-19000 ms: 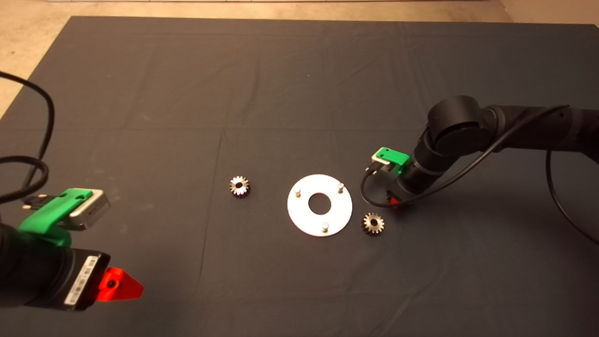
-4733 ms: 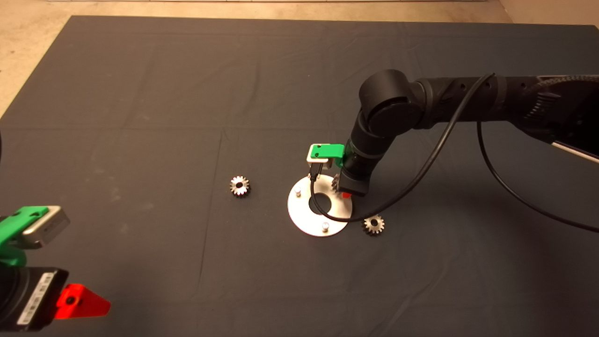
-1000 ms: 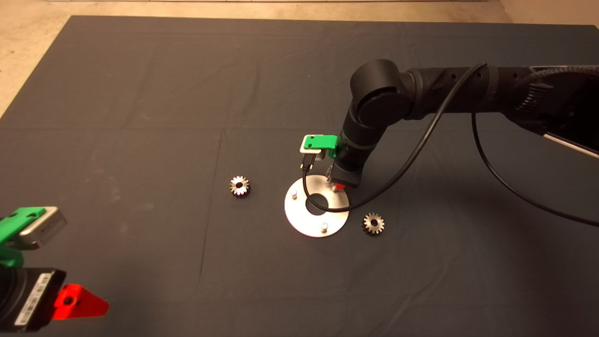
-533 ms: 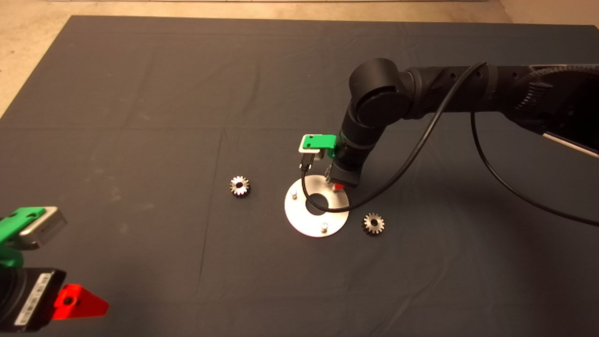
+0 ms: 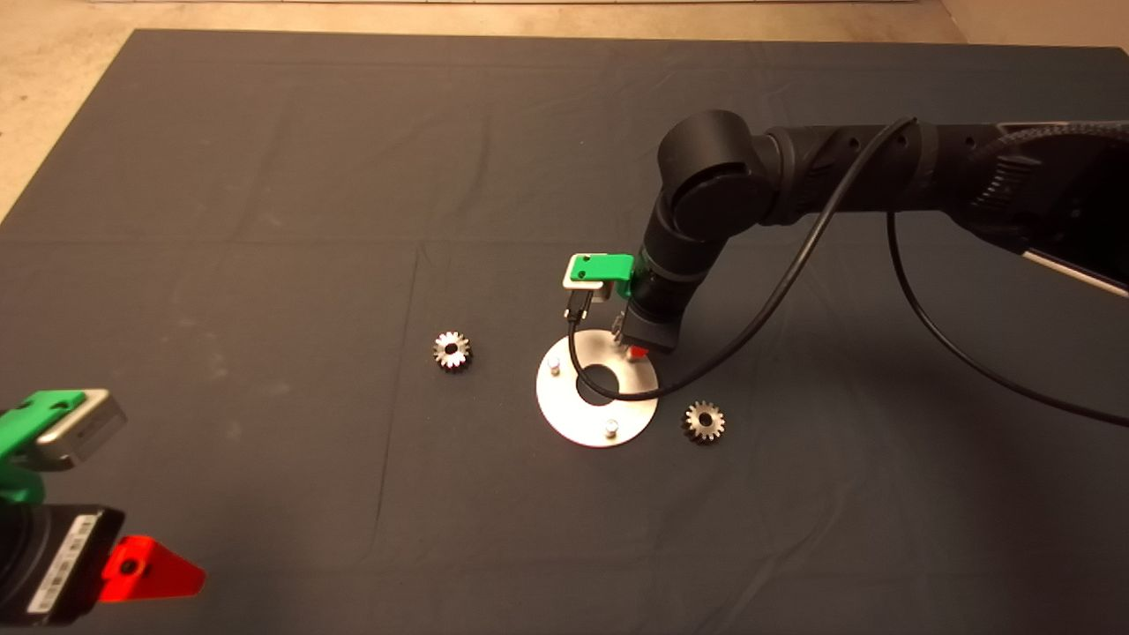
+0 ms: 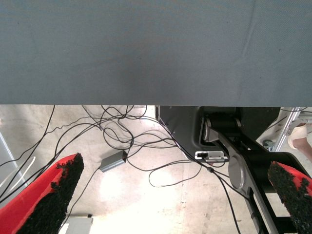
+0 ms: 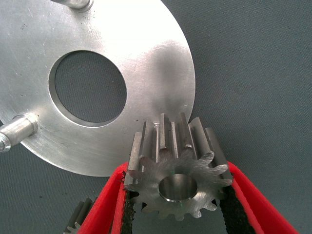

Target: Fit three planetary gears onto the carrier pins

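The white disc (image 5: 573, 414) lies mid-mat. Two carrier pins (image 5: 554, 364) (image 5: 610, 428) stand bare on it, and the third is hidden under my right gripper (image 5: 633, 349). That gripper is shut on one planetary gear (image 7: 178, 180), held flat at the disc (image 7: 146, 58) rim, its centre hole showing silvery metal inside. Two bare pins (image 7: 14, 131) (image 7: 75, 4) show in the right wrist view. One loose gear (image 5: 452, 350) lies left of the disc, another (image 5: 704, 422) at its lower right. My left gripper (image 5: 145, 569) is parked at the lower left, open (image 6: 170, 195).
The right arm's black cable (image 5: 617, 395) loops over the disc's centre hole. The left wrist view shows the mat's edge (image 6: 146, 58) and, beyond it, floor with cables and a metal frame. A gear's teeth (image 7: 80, 217) show beside the right gripper's left finger.
Over the last second almost nothing has moved. Before that, my right gripper carried a gear from the mat right of the disc to its far right pin, and the disc slid slightly left.
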Motion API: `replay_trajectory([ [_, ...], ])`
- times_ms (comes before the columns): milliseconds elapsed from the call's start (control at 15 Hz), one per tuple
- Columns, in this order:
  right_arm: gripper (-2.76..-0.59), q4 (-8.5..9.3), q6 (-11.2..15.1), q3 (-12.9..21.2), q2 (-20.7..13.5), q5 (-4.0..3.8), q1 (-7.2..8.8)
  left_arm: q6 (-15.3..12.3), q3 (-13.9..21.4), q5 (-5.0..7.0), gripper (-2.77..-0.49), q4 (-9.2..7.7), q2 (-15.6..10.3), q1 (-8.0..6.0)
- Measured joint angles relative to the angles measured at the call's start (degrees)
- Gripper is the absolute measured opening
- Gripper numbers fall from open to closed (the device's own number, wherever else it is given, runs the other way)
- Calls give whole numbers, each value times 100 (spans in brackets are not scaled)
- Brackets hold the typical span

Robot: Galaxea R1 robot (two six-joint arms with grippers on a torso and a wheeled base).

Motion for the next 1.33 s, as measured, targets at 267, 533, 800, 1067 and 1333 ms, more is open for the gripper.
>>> replay_trajectory([
  [267, -231, 2, -1, 27, 1, 1, -73, 0, 0, -1, -51, 0, 0, 0],
  [533, -231, 3, -2, 30, 2, 1, -96, 0, 0, 0, -51, 0, -1, 0],
  [800, -231, 2, -2, 30, 0, 1, -96, 0, 0, 0, -51, 0, -1, 0],
  [1067, -231, 2, -2, 30, 0, 2, -95, 0, 0, -1, -51, 0, -28, 0],
  [1333, -231, 2, -5, 30, 0, 0, -121, 0, 0, 0, -51, 0, -37, 0],
])
